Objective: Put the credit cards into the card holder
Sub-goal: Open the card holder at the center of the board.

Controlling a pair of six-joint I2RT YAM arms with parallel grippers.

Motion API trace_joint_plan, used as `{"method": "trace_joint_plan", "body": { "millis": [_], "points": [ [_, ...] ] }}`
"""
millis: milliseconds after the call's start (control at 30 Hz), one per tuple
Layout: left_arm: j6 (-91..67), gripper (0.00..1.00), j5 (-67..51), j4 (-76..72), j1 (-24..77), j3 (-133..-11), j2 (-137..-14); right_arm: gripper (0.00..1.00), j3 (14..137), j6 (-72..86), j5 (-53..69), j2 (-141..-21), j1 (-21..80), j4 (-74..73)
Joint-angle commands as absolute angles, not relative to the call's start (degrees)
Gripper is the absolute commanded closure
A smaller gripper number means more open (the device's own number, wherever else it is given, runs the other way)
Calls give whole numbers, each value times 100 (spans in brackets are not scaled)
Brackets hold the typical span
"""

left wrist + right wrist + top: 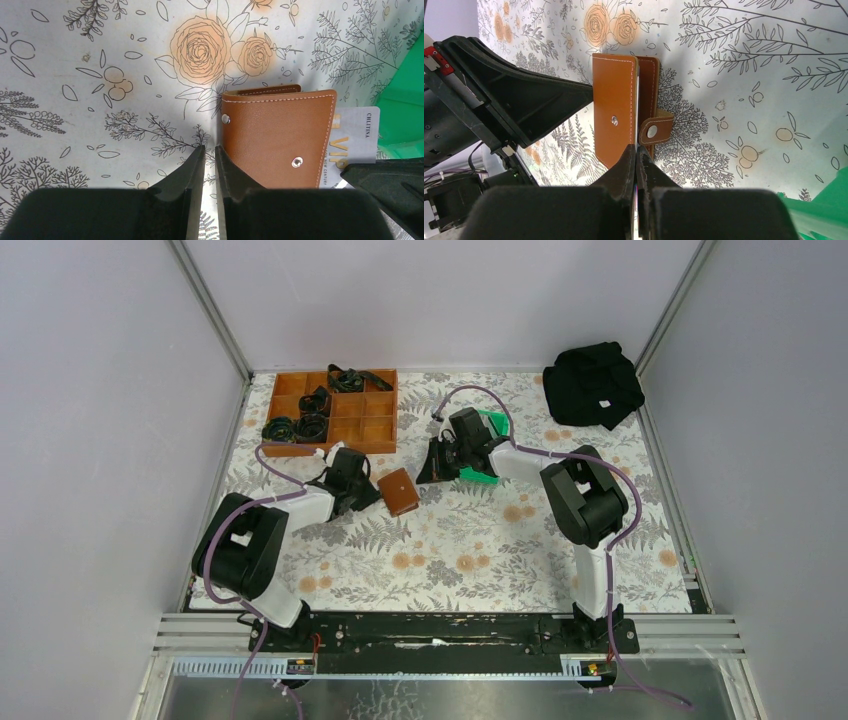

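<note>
Right gripper (636,156) is pinched tight on a grey credit card (357,131), the card's end tucked into the brown card holder (613,107)! Left gripper (209,161), jaws a narrow slit with nothing between, sits against the holder's edge, left of centre on the tabletop (470,570).

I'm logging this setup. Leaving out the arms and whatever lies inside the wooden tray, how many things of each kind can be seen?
card holder: 1
credit card: 1 in view
green bin: 1
wooden tray: 1
black bag: 1
Total: 5
</note>
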State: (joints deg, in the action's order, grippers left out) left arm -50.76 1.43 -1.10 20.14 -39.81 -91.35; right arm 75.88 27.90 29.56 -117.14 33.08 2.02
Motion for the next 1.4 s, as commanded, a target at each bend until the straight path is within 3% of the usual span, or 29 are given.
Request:
{"method": "trace_joint_plan", "body": {
  "millis": [0, 1367],
  "points": [
    [-4981, 80, 36, 335, 2020, -3719, -9409, 100, 7763, 2703, 3006, -11351, 3287, 164],
    [-5027, 81, -49, 246, 2125, -3648, -9439, 100, 7828, 3053, 3107, -11405, 3270, 308]
  ]
}}
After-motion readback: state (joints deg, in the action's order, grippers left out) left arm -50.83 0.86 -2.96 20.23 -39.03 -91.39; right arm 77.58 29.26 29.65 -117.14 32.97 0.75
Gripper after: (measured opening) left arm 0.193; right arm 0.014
